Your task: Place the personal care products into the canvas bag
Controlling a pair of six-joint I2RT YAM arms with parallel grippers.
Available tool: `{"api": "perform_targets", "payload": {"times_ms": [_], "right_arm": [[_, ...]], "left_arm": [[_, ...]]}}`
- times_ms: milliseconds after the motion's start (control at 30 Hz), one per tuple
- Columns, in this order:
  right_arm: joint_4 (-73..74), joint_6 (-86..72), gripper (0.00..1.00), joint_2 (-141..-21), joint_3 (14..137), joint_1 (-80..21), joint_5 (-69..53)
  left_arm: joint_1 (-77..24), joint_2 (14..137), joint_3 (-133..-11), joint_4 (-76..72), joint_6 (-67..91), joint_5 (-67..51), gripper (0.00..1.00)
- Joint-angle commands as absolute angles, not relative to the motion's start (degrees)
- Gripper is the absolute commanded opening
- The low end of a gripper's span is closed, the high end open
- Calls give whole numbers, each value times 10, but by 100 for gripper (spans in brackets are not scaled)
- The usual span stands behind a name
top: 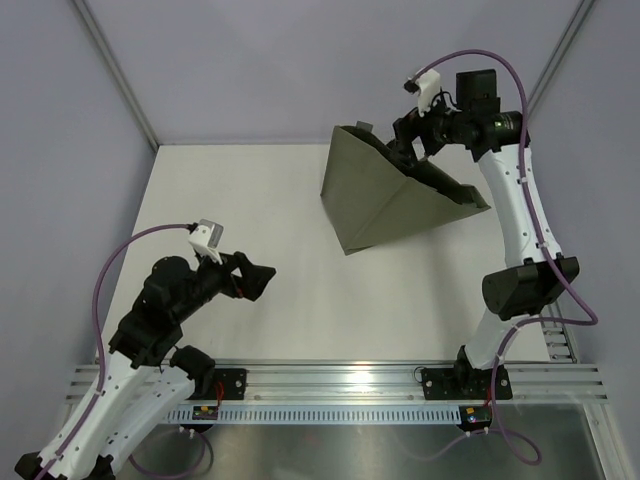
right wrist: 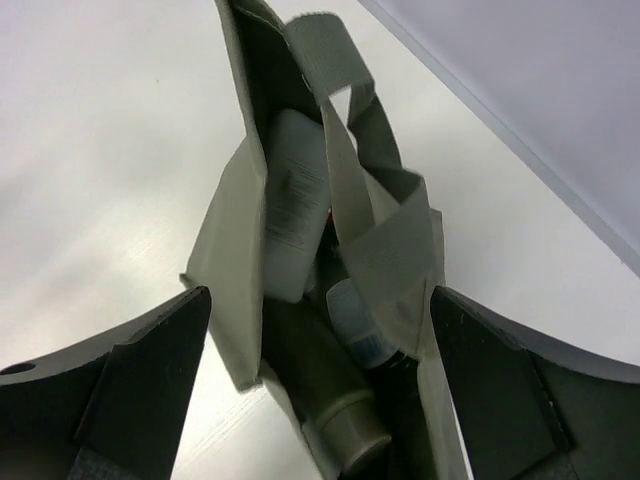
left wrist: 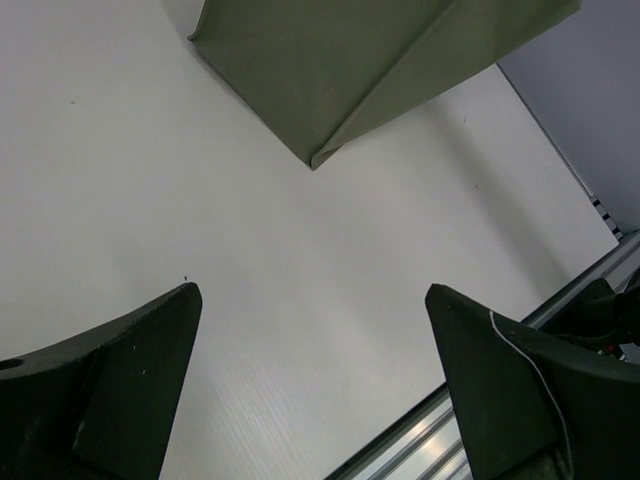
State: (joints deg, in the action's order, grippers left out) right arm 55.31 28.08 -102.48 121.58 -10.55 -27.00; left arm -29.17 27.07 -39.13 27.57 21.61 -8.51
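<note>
The olive-green canvas bag (top: 385, 195) stands at the back right of the table, leaning. My right gripper (top: 407, 148) hovers open over its mouth. In the right wrist view my right gripper (right wrist: 320, 292) has its jaws wide apart on either side of the bag (right wrist: 225, 250). Inside lie a cream bottle with a printed label (right wrist: 293, 205), a cylindrical bottle with a cap (right wrist: 335, 395) and a bottle with a white label (right wrist: 358, 322). Other products are hidden. My left gripper (top: 260, 277) is open and empty above bare table; the left wrist view (left wrist: 312, 288) shows nothing between its jaws.
The bag's loop handle flops over its mouth. A lower corner of the bag (left wrist: 350, 60) points toward my left gripper. The aluminium rail (top: 330, 380) runs along the near edge. Grey walls (top: 260, 60) enclose the table.
</note>
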Motion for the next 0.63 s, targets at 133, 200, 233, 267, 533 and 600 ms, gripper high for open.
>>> {"api": "perform_targets", "payload": {"times_ms": [133, 200, 233, 267, 533, 600], "right_arm": [[414, 24, 99, -883, 1073, 29, -280], [413, 21, 99, -834, 1009, 46, -237], [406, 22, 100, -816, 985, 46, -177], [398, 26, 100, -774, 926, 47, -147], [275, 24, 99, -571, 701, 47, 47], [287, 35, 100, -545, 692, 47, 47]], "left_arm": [[-289, 264, -434, 283, 198, -79, 99], [-289, 261, -432, 286, 200, -76, 99], [-289, 261, -430, 288, 203, -75, 99], [-289, 261, -431, 290, 204, -73, 99], [-289, 262, -424, 284, 214, -70, 99], [-289, 269, -423, 277, 218, -74, 99]]}}
